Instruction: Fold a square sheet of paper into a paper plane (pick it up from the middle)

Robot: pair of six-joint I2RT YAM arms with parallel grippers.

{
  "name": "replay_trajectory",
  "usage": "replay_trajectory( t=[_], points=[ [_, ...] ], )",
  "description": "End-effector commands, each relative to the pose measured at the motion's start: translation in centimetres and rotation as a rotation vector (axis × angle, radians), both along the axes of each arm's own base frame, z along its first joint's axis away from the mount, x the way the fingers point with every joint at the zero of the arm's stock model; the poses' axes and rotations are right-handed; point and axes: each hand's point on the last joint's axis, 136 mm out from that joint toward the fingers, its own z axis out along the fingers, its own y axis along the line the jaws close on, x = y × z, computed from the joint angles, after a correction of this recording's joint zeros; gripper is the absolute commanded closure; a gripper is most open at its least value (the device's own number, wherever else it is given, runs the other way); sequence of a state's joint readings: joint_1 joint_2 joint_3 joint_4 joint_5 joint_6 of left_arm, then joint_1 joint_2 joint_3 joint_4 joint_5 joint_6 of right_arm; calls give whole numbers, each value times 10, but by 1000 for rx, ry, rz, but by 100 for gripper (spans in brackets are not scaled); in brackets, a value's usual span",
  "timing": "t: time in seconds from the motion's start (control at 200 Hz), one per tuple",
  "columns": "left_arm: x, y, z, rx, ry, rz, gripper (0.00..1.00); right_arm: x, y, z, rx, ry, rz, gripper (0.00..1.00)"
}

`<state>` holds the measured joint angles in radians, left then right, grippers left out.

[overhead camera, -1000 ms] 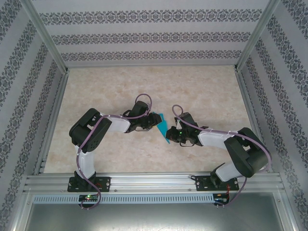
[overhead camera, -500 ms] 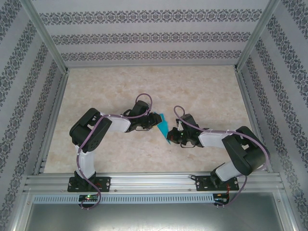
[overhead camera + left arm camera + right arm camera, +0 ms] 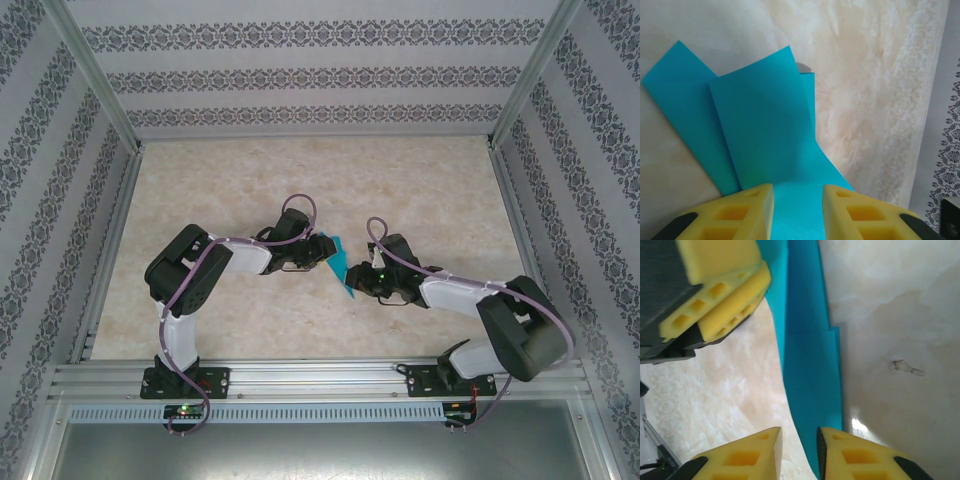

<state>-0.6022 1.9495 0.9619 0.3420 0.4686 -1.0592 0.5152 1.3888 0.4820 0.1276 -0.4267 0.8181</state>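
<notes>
Paper plane, half-folded, resting on the counter between both arms. Left claw is part open over its near edge. Right claw straddles the opposite end, slightly parted; contact unclear. Paper featherlight, floppy, creases readily; grip near folds

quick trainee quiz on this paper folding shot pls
1. True or false: in the top view the paper sits between the left gripper and the right gripper.
2. The fingers of the grippers are: a) black b) yellow c) red
3. Fill in: in the left wrist view the paper runs ___ the left gripper's two fingers.

Key: 1 true; 2 b; 3 between
</notes>
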Motion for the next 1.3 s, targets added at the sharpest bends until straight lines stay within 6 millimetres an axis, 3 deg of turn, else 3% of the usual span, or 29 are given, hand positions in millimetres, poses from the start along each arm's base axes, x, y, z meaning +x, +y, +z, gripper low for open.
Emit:
replay_trajectory(
  t=[0.0,0.245,0.44,0.889,1.099,1.179,1.294],
  points=[
    [-7,0,-22,44,43,-19,67,0,-7,-1,-98,-48,37,70],
    [-8,0,-22,42,42,-21,67,5,3,-13,-147,-31,91,68],
    [-8,0,-21,43,42,-23,67,4,-2,-28,-197,1,89,68],
    [-8,1,-23,46,47,-20,67,-9,-10,-51,-216,81,58,85],
    [-9,1,-24,49,51,-19,67,-15,-14,-60,-224,108,39,86],
    [-9,2,-26,52,56,-15,67,-17,-15,-62,-226,118,37,94],
    [-9,2,-26,53,58,-15,67,-21,-14,-59,-218,122,41,83]
  ],
)
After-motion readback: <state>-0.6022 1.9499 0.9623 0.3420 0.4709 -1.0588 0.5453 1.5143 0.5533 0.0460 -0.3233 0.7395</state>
